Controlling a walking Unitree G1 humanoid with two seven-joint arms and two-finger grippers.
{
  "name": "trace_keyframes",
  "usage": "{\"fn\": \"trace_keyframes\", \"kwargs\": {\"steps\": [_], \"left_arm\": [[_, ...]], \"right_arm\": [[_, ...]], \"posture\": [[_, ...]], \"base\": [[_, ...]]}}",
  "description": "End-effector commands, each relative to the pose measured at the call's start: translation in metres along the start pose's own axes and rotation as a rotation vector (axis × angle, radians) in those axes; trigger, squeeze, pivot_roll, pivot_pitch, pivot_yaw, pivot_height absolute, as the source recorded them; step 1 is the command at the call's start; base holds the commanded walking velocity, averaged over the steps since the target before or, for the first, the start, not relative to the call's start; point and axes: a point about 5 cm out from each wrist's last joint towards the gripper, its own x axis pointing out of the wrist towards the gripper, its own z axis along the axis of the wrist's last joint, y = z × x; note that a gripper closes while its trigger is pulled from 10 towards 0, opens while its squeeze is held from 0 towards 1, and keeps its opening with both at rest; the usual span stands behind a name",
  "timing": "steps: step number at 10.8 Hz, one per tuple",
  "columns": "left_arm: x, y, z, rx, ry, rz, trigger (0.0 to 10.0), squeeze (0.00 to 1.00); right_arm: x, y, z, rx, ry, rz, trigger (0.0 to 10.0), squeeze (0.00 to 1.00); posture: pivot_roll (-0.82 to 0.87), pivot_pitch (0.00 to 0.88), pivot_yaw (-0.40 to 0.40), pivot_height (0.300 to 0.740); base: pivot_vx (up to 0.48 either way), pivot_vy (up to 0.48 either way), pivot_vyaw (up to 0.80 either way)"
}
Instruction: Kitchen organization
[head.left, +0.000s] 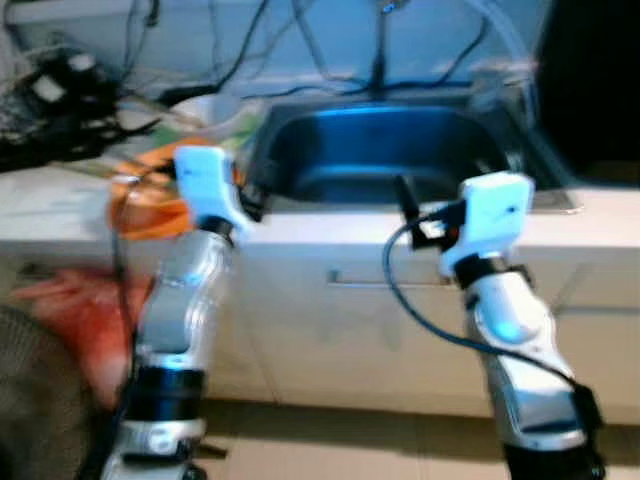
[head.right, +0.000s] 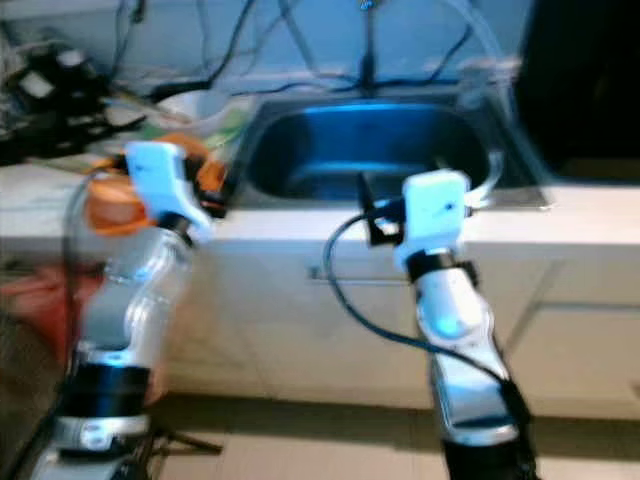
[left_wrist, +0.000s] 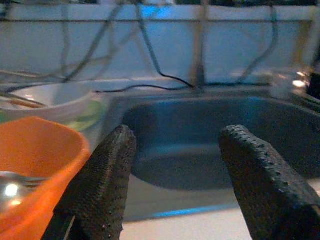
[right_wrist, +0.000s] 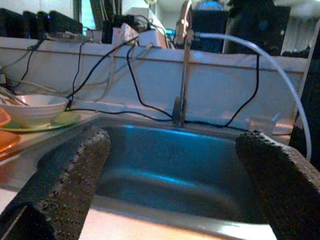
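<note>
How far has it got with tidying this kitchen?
Nothing looks done yet. Both grippers, left and right, are open and hold nothing, raised at the front edge of the sink. Left to do: the orange bowl and the white bowl on its green plate sit on the counter beside the sink.

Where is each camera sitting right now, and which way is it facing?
Left eye view: head, looking down at the sink; both silver arms show, left hand, right hand.
Right eye view: same scene, shifted sideways.
Left wrist view: along the open fingers toward the sink, orange bowl beside.
Right wrist view: along the open fingers toward the faucet.
Shared: both wrist views show the sink and white bowl.
</note>
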Motion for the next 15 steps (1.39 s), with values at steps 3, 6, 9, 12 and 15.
{"fn": "trace_keyframes", "kwargs": {"steps": [3, 6, 9, 12, 15], "left_arm": [[-0.0002, 0.0005, 0.0016, 0.01, 0.0, -0.015, 10.0, 0.0], [-0.0002, -0.0006, 0.0018, 0.006, -0.001, -0.02, 10.0, 0.0], [-0.0009, -0.0003, 0.0015, 0.003, -0.007, -0.021, 10.0, 0.0], [-0.0013, -0.0012, 0.0019, -0.022, -0.015, -0.029, 10.0, 0.0], [-0.0016, -0.0033, 0.0027, -0.017, -0.022, -0.051, 10.0, 0.0]], "right_arm": [[-0.0004, -0.0001, 0.0009, -0.005, -0.004, -0.015, 10.0, 0.0], [0.0001, -0.0001, 0.0009, -0.006, -0.005, -0.014, 10.0, 0.0], [0.0006, 0.0003, 0.0006, -0.008, -0.004, -0.011, 10.0, 0.0], [0.0, 0.0008, 0.0007, -0.013, -0.005, -0.008, 10.0, 0.0], [0.0001, 0.0006, 0.0014, -0.017, -0.008, -0.007, 10.0, 0.0]], "posture": [[-0.03, 0.0, 0.117, 0.74], [-0.03, 0.0, 0.117, 0.74], [-0.03, 0.0, 0.117, 0.74], [-0.03, 0.0, 0.116, 0.74], [-0.03, 0.0, 0.114, 0.74]], "base": [[0.0, 0.0, 0.0], [0.0, -0.269, 0.0], [0.0, 0.0, 0.0], [0.0, 0.0, 0.0], [0.385, 0.0, 0.0]]}}
